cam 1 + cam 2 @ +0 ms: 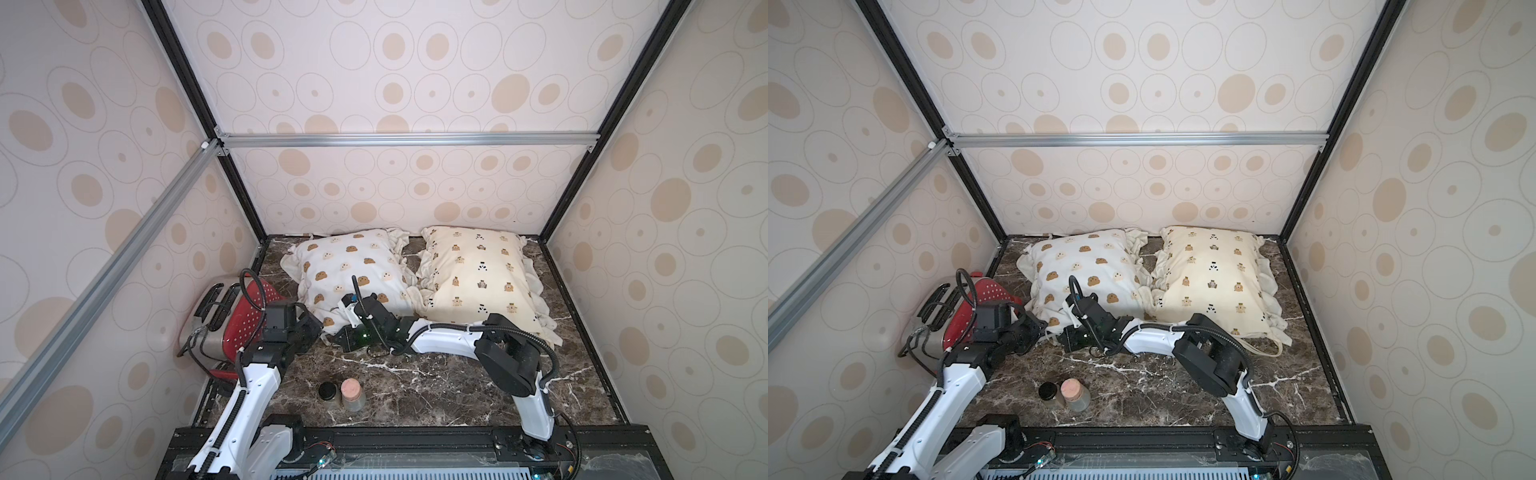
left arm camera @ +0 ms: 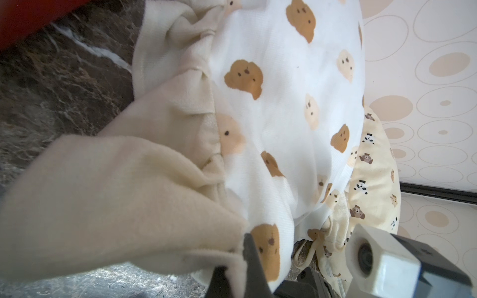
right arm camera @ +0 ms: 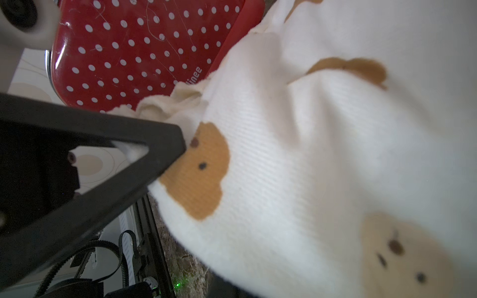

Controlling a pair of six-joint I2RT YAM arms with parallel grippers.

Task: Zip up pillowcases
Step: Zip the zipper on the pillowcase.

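Both top views show the two pillowcases side by side at the back of the marble table: the white pillowcase (image 1: 349,270) (image 1: 1084,270) with brown and cream blob faces, and the cream-yellow pillowcase (image 1: 478,274) with small bears to its right. My left gripper (image 1: 313,330) (image 2: 238,260) is shut on the white pillowcase's ruffled edge at its near left corner. My right gripper (image 1: 337,337) sits close beside it at the same corner and is shut. White fabric (image 3: 284,180) drapes over its jaws in the right wrist view and hides what they hold. No zipper shows.
A red dotted toaster (image 1: 232,316) (image 3: 144,51) stands upright at the left wall, close behind my left wrist. Two small jars (image 1: 343,392) stand near the table's front edge. Tie strings (image 2: 307,255) hang between the two pillows. Patterned walls enclose three sides.
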